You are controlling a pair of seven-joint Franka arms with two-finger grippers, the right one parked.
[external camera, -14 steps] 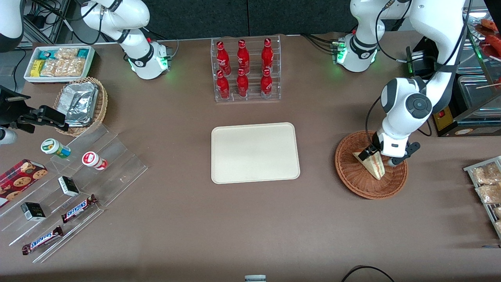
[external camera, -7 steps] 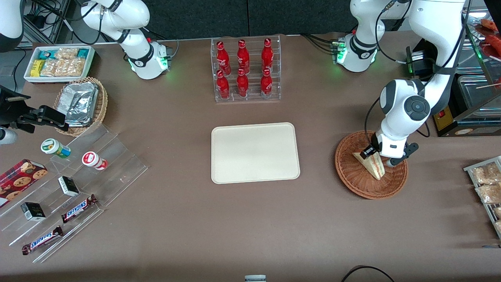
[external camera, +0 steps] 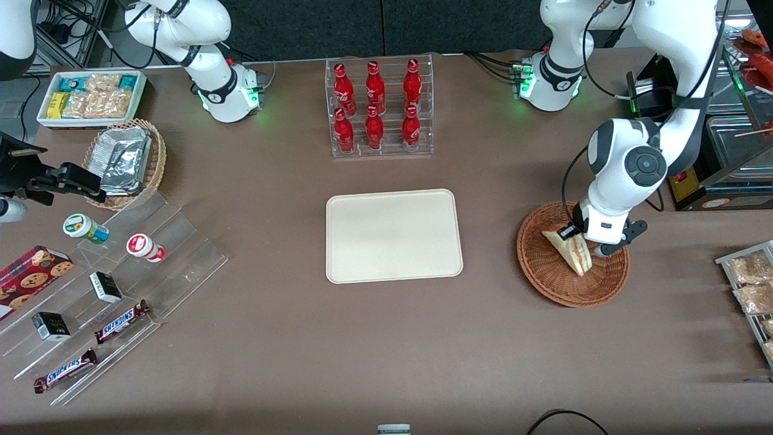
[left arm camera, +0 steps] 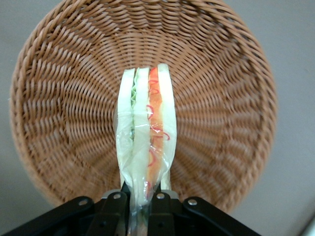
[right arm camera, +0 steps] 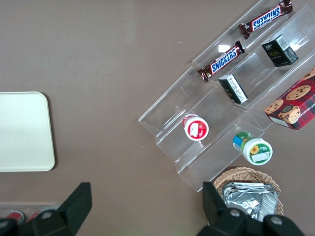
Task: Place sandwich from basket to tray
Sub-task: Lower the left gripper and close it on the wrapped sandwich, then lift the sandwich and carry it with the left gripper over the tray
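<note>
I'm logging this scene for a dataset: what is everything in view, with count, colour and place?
sandwich: one, white, in the tool's grip over the basket.
basket: one, reddish-brown, toward the working arm's end.
tray: one, cream, mid-table.
bottles: six, red, in a clear rack farther from the front camera than the tray.
foil basket: one, tan, toward the parked arm's end.
chocolate bars: two, brown, on clear steps.
tool: one, black, shut on the sandwich.

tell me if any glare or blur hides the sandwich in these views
Left wrist view: the sandwich is sharp, its clear wrap only faintly shiny, pinched by the gripper over the basket. Front view: evenly lit, soft shadows, no glare.
</note>
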